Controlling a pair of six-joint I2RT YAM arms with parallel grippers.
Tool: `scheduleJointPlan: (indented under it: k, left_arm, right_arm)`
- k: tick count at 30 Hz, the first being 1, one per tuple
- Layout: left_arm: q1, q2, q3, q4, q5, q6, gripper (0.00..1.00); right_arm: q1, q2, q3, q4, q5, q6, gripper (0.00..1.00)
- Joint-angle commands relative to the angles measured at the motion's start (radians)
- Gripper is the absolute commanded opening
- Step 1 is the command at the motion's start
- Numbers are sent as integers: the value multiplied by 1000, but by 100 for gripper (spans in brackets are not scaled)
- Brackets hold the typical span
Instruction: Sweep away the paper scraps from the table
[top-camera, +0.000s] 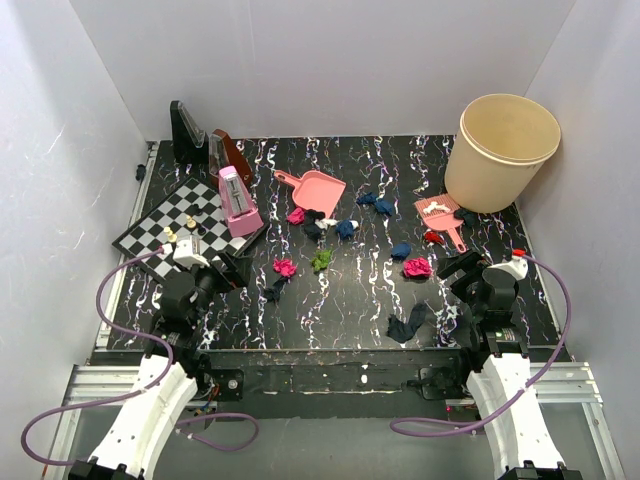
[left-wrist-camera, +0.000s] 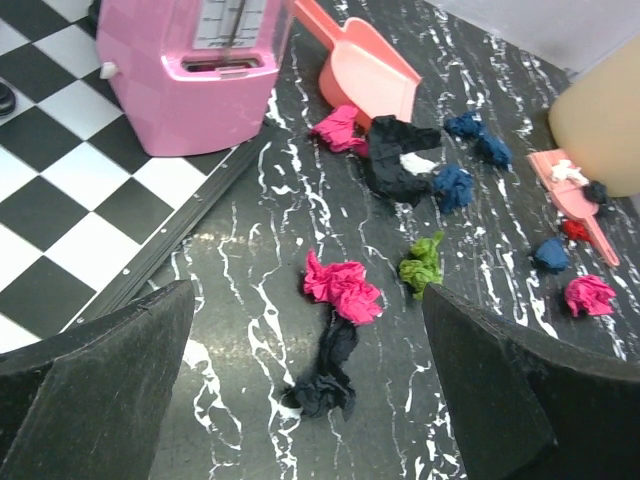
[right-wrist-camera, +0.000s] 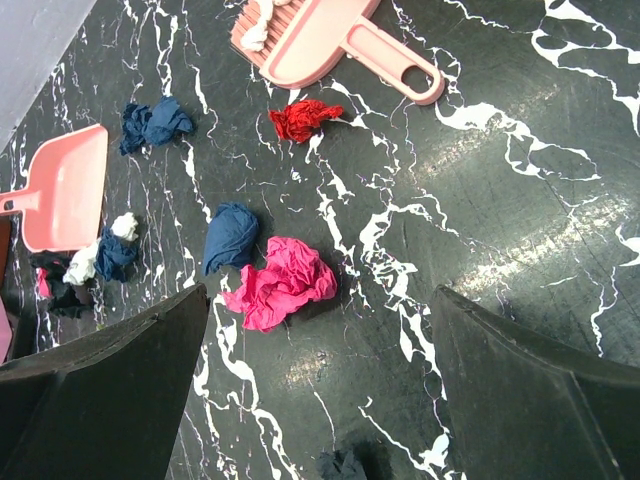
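White walls stood around the table (top-camera: 350, 300), which was black with white streaks. The paper scraps (top-camera: 322, 260) lay spread over its middle, between the two arms and the far side.

The left gripper (top-camera: 232, 270) was wide open and held nothing. In its own camera, a pink wad (left-wrist-camera: 343, 288) lay on the table just ahead of the gap between the fingers (left-wrist-camera: 100, 380). A black wad (left-wrist-camera: 325, 375) touched the pink one on the near side. A green wad (left-wrist-camera: 422, 262) lay a little to the right.

The right gripper (top-camera: 458, 268) was wide open too, with nothing in it. In its camera, another pink wad (right-wrist-camera: 283, 283) lay just ahead of the gap, with a blue wad (right-wrist-camera: 230, 237) touching it. A red wad (right-wrist-camera: 305, 118) lay farther off, near a small pink tool (right-wrist-camera: 310, 45) with a handle. Something white sat on the wide end of that tool, but it was too small to tell what it was. One more black scrap (top-camera: 410, 322) lay close to the right arm, on its left.

The pink dustpan (top-camera: 318, 188) lay flat at the far side, and a pink scrap (top-camera: 296, 215) and a black one lay just by its near side. A tan bucket (top-camera: 505, 150) stood upright in the far right corner, showing its plain inside and outside.
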Motion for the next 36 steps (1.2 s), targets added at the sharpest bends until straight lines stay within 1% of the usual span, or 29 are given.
scheduleJointPlan:
  k: [1,3,6,9,14,18,20,22,24,27,30,36]
  left_arm:
    - [-1,29,-16,108,45,-46,98]
    - [-4,89,21,111,62,-98,98]
    - [-46,214,116,92,36,-146,96]
    - [-137,317,238,17,-79,-140,96]
    - [-272,471,432,-85,-208,-160,97]
    - [-402,593,574,-140,-356,-166,95]
    - [-447,664,640,-157,-439,-164,94]
    - [-471,744,702,-174,-495,-166,93]
    - [-478,819,762,-182,-521,-160,93]
    - [-479,952,872,-186,-584,-111,91]
    - [-478,1098,1007,-229,-663,-66,90]
    - [-441,1379,1254,-266,-650,-22,84]
  right_arm:
    - [-1,1,15,9,33,3,98]
    - [-1,-3,16,3,41,7,98]
    - [-1,-6,16,2,47,11,98]
    - [-2,-3,20,-6,53,12,98]
    - [-1,-6,23,-17,64,14,97]
    - [-1,-3,22,-17,68,21,96]
    - [-1,-3,22,-17,73,24,96]
    - [-2,-3,22,-18,79,26,95]
    - [-1,-2,23,-21,82,27,95]
    - [-1,-5,22,-21,81,27,95]
    - [-2,-3,20,-18,75,24,95]
    - [-2,-8,20,-21,73,26,95]
